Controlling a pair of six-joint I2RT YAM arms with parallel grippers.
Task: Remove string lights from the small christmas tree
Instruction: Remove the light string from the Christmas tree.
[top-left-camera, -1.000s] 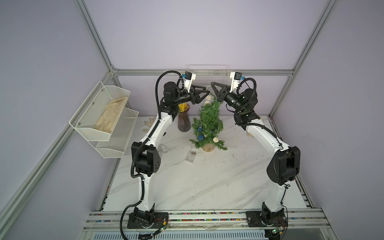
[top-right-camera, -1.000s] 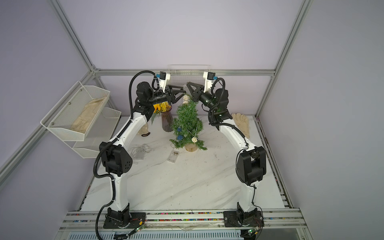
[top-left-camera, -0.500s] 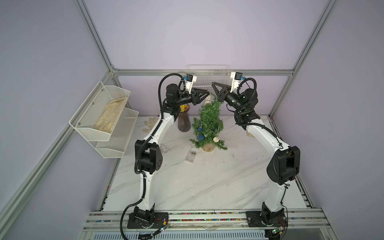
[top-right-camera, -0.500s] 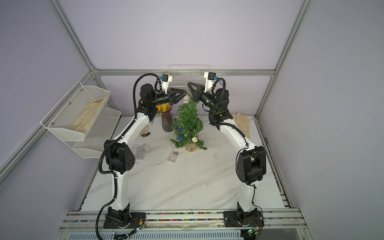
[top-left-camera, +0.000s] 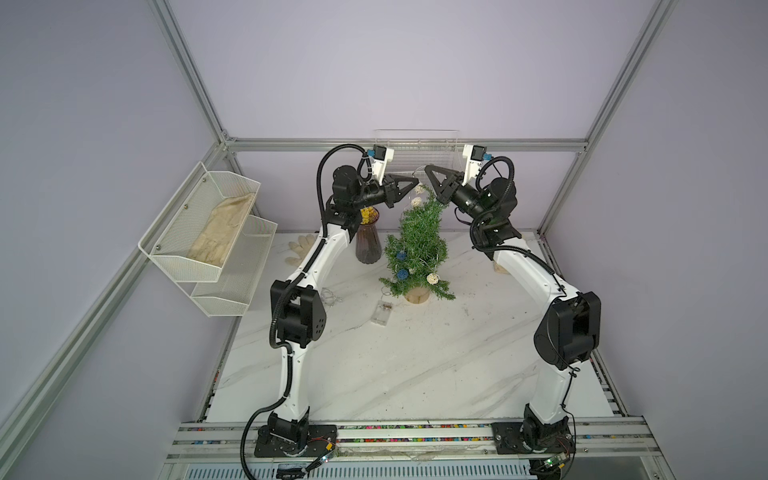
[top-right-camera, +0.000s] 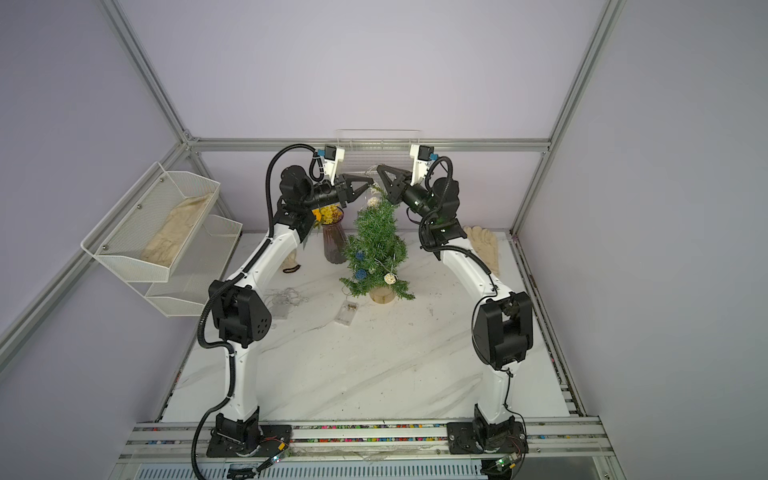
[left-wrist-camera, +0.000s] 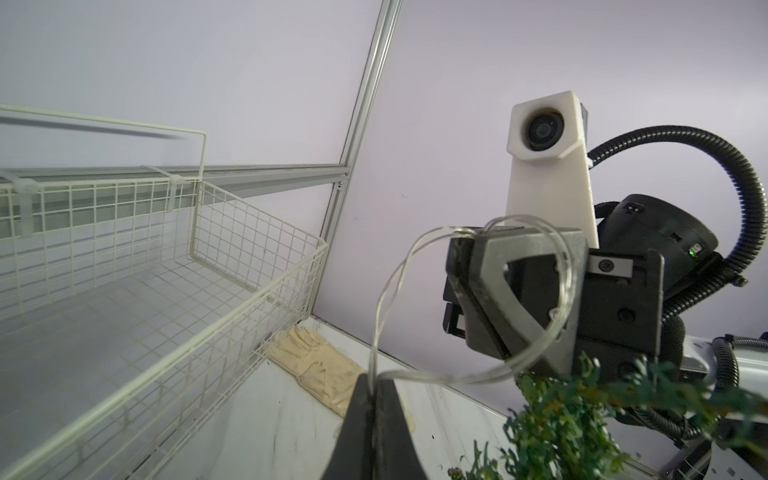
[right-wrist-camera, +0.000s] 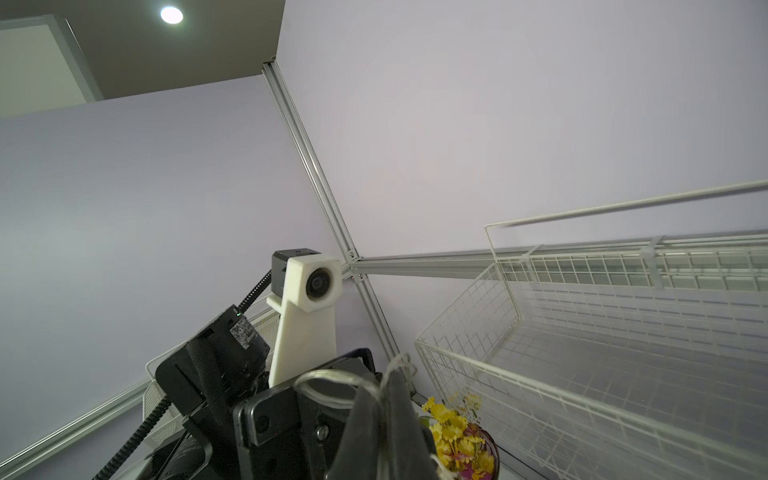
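String lights: thin, glossy pale wire strung with small cream woven balls and blue balls. Most of it winds round the small christmas tree, and a free loop is lifted above the bent tip.
Battery box: clear hard plastic, lying flat on the table just in front of the tree's tan base.
Tree: upright at the back middle of the table, with stiff green needles on a short cylindrical base (likely light and easy to tip).
Left gripper: clenched on the wire loop just above the treetop, black wedge fingers pressed together.
Right gripper: also clenched on that loop, tip close to the left's but not touching it.
Snag risk: balls and needles could catch the wire, so a straight pull may drag branches instead of freeing coils.
Topple risk: if the strand binds, lifting could tilt or hoist the tree towards the vase, dark ribbed glass holding yellow flowers just beside it.
Slip risk: slick, thin wire may slide through the smooth fingers.
Drag risk: the battery box could skid along the marble-patterned top.
Backdrop: the white wire basket on the rear wall is close behind the grippers, and the loop could hook its rim.
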